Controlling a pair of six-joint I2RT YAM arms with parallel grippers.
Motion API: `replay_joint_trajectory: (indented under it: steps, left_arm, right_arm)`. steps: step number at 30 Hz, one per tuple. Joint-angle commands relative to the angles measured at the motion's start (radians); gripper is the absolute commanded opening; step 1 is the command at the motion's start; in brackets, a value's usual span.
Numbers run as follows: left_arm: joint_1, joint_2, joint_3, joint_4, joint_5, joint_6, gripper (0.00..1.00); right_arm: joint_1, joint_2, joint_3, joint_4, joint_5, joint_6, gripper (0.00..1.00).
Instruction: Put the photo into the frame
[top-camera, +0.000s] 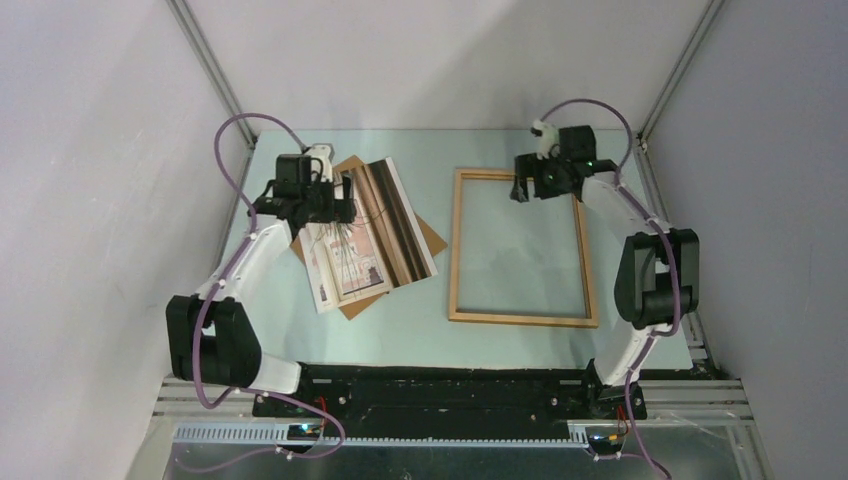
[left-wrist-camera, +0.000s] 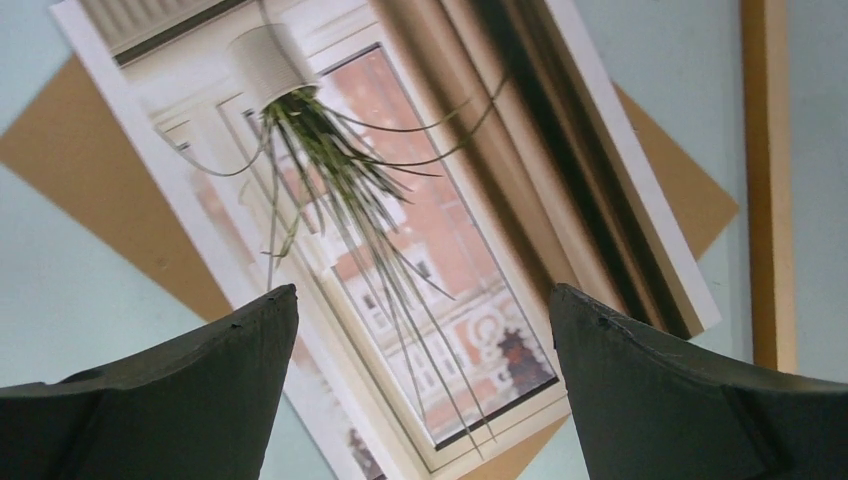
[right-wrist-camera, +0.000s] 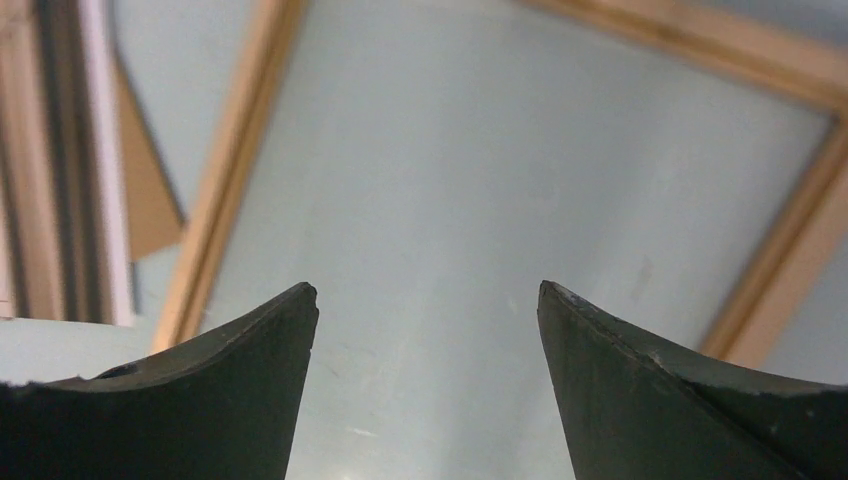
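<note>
- My left hand (top-camera: 343, 197) hangs over the upper left part of the photo (top-camera: 372, 240), fingers spread wide with nothing between them. In its wrist view the print fills the gap between the two dark fingers.
- The photo lies face up, left of centre on the counter (top-camera: 440, 340), resting on a brown backing board (top-camera: 432, 236) whose corners poke out around it.
- The photo sits skewed: its dark curtain stripes run from the upper middle down toward the lower right. I cannot tell which of its sides is the longer.
- The frame (top-camera: 520, 319) lies flat to the right of the photo, apart from it, its long sides running up and down the top view.
- My right hand (top-camera: 522, 190) hovers over the upper part of the frame's opening, fingers apart and holding nothing, with bare counter showing between them.
</note>
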Motion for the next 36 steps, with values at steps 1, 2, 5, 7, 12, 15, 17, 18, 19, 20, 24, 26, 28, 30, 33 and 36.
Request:
replay_joint_trajectory:
  steps: [1,2,5,7,12,15,17,18,19,20,24,26,28,30,33,36]
  left_arm:
    - [0.071,-0.039,-0.018,-0.007,0.013,-0.025,1.00]
    - [0.098,-0.039,-0.022,-0.016,0.024,-0.027,1.00]
    - [0.163,-0.028,-0.047,-0.026,0.050,-0.034,1.00]
    - [0.206,-0.015,-0.060,-0.034,0.065,-0.035,1.00]
    - [0.320,0.033,-0.084,-0.045,0.139,-0.048,1.00]
    - [0.373,0.059,-0.097,-0.054,0.169,-0.059,1.00]
    - [0.394,0.076,-0.106,-0.059,0.181,-0.060,1.00]
    - [0.399,0.086,-0.110,-0.059,0.183,-0.059,1.00]
    - [0.405,0.091,-0.111,-0.062,0.185,-0.058,1.00]
    - [0.406,0.104,-0.111,-0.062,0.186,-0.058,1.00]
    - [0.410,0.145,-0.109,-0.067,0.193,-0.066,0.99]
    - [0.409,0.170,-0.109,-0.068,0.201,-0.072,0.99]
    - [0.410,0.196,-0.113,-0.071,0.215,-0.081,0.98]
    - [0.410,0.222,-0.116,-0.071,0.236,-0.092,0.98]
    - [0.409,0.261,-0.117,-0.072,0.267,-0.099,0.97]
    - [0.411,0.282,-0.120,-0.073,0.289,-0.103,0.96]
  right_arm:
    - [0.114,0.054,0.188,-0.002,0.014,-0.025,0.85]
    - [0.148,0.093,0.218,-0.013,0.013,-0.023,0.86]
    - [0.220,0.181,0.369,-0.062,0.001,-0.011,0.86]
    - [0.256,0.274,0.462,-0.094,-0.014,0.002,0.87]
    - [0.319,0.448,0.689,-0.175,-0.064,0.057,0.87]
    - [0.352,0.553,0.813,-0.193,-0.097,0.087,0.88]
    - [0.370,0.608,0.876,-0.198,-0.117,0.112,0.87]
    - [0.374,0.626,0.913,-0.199,-0.124,0.121,0.87]
    - [0.381,0.659,0.929,-0.198,-0.138,0.140,0.87]
    - [0.387,0.675,0.955,-0.193,-0.147,0.150,0.87]
    - [0.392,0.756,0.997,-0.154,-0.206,0.220,0.86]
    - [0.391,0.779,1.002,-0.132,-0.228,0.253,0.85]
    - [0.390,0.800,1.006,-0.112,-0.250,0.287,0.84]
    - [0.386,0.825,1.017,-0.102,-0.277,0.322,0.84]
    - [0.379,0.856,1.031,-0.077,-0.312,0.386,0.83]
    - [0.376,0.874,1.033,-0.058,-0.340,0.423,0.82]
